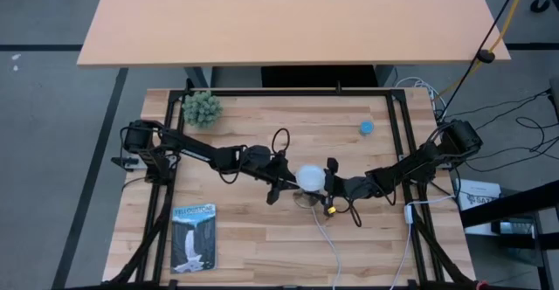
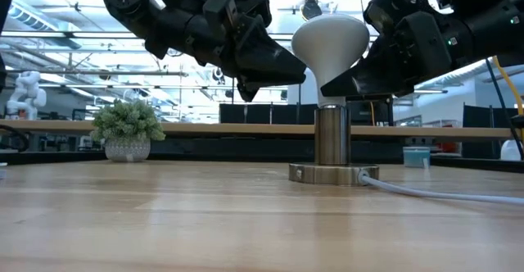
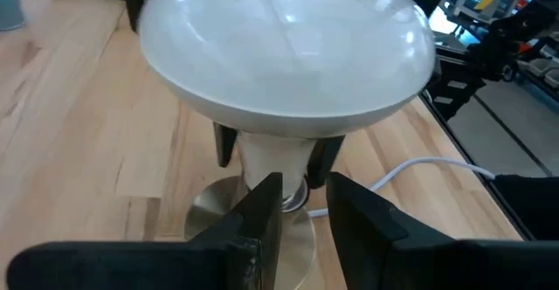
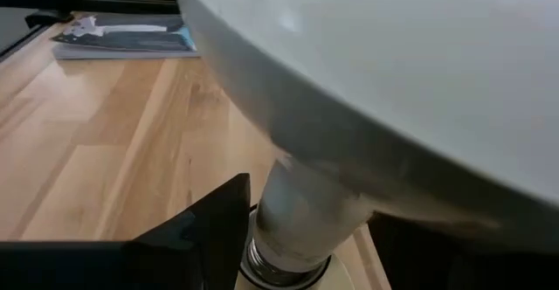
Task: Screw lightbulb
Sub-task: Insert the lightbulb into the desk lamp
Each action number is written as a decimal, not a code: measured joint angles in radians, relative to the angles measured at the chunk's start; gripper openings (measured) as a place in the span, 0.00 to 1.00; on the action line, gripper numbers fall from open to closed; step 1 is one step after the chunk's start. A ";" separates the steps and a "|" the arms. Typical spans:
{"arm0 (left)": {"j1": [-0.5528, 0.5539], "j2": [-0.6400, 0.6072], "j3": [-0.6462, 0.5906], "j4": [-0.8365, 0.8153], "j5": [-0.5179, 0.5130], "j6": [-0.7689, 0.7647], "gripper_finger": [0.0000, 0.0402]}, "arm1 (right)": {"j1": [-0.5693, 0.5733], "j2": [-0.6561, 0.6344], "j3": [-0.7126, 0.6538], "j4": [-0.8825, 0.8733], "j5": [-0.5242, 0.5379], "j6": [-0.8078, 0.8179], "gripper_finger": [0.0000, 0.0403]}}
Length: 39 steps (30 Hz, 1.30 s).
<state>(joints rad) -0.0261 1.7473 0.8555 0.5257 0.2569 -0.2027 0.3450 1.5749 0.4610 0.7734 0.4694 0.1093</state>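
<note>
Lightbulb: the lightbulb (image 2: 330,47) stands upright, dome up, with its narrow base seated in the top of the metal socket post (image 2: 332,134) near the middle of the desk (image 1: 262,238).
Socket: a round silvery base disc (image 2: 333,174) lies flat on the desk; a white cord (image 2: 434,193) runs from it toward the desk's right side.
Left claw: the left claw (image 3: 304,204) sits low beside the bulb's neck, fingers (image 3: 262,211) narrowly parted with a slim gap between them. No grip is visible; the tips stop just short of the neck.
Right claw: the right claw (image 2: 348,79) reaches in from the opposite side, its fingers (image 4: 210,229) set wide on either side of the bulb's neck. Whether they press on the neck cannot be told.
Surroundings: a small potted plant (image 1: 202,108) stands at the far left, a blue object (image 1: 367,127) at the far right, and a printed booklet (image 1: 193,236) lies near the left front.
</note>
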 joint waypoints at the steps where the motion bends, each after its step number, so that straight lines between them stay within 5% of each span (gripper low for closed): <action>1: -0.002 0.000 0.000 0.000 0.000 -0.002 0.24 | 0.000 0.000 0.000 0.000 0.000 0.000 0.53; 14: -0.008 0.000 0.000 0.013 0.000 -0.026 0.24 | 0.002 0.000 0.000 0.000 0.002 -0.156 0.53; 39: -0.006 0.112 0.076 0.003 0.058 -0.052 0.24 | 0.001 0.000 0.000 -0.004 0.007 -0.174 0.53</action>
<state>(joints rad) -0.0324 1.8591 0.9315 0.5289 0.3149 -0.2548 0.3462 1.5753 0.4606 0.7696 0.4763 -0.0647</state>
